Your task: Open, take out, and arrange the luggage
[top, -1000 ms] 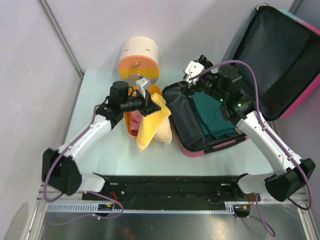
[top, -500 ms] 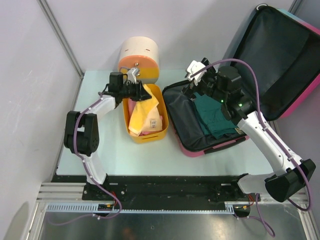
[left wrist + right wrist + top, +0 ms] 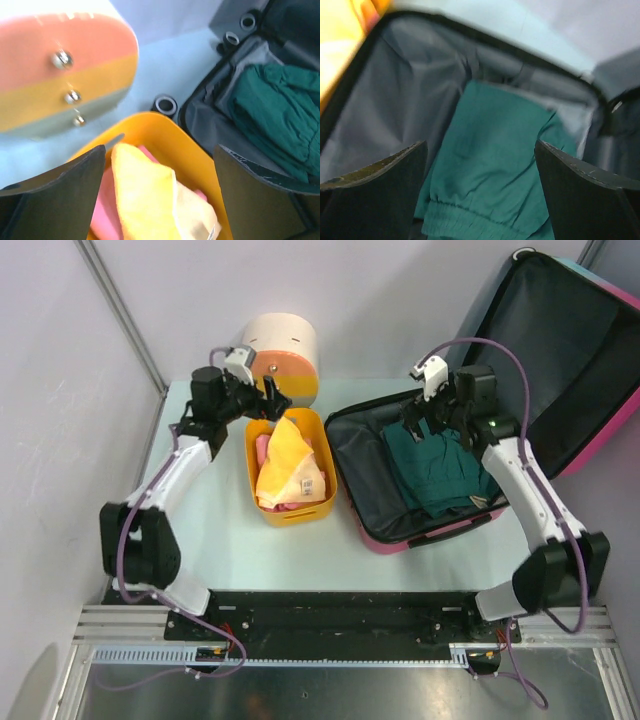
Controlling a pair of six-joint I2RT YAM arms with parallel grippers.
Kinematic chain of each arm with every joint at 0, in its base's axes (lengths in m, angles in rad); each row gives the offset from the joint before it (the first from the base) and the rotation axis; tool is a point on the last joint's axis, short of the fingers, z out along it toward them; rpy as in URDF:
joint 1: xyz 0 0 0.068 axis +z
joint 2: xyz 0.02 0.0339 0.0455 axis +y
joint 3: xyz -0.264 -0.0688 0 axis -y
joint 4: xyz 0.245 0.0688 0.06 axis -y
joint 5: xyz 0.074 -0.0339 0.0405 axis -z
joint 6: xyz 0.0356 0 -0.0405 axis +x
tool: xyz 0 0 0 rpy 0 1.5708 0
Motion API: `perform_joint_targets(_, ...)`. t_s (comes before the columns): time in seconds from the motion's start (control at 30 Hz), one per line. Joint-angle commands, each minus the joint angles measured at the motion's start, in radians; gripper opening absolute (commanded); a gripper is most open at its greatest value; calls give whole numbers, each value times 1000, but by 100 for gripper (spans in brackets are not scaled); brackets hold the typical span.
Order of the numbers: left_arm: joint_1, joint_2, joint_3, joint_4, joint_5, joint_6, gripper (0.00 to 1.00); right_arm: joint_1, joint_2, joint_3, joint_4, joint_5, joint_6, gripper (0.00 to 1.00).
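The left gripper, fingers spread, hangs over the basket far rim; the right gripper, equally spread, above the open luggage base.

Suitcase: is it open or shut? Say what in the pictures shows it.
Open. The suitcase has its lid raised at the back, baring the dark lining and a green garment inside.

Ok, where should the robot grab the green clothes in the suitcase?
Probably the bunched middle of the green garment, coming straight down from above. It lies loose in the open luggage, whose walls block the sides, and the right gripper hangs open over it.
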Motion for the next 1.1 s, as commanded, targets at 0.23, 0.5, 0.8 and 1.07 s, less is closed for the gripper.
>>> perform_joint_targets(0.23,3,-236,-59,-61,-100,133,93,32,254,-75,-144,196,130,94)
perform_joint_targets(0.5,3,-294,-152,-73,-133,135,93,189,363,-109,-70,496,242,100)
perform_joint_targets(0.8,5,-351,-209,-81,-162,144,93,202,471,-163,60,734,188,98)
perform_joint_targets(1.07,6,-361,-214,-84,-171,170,93,146,515,-209,13,677,231,90)
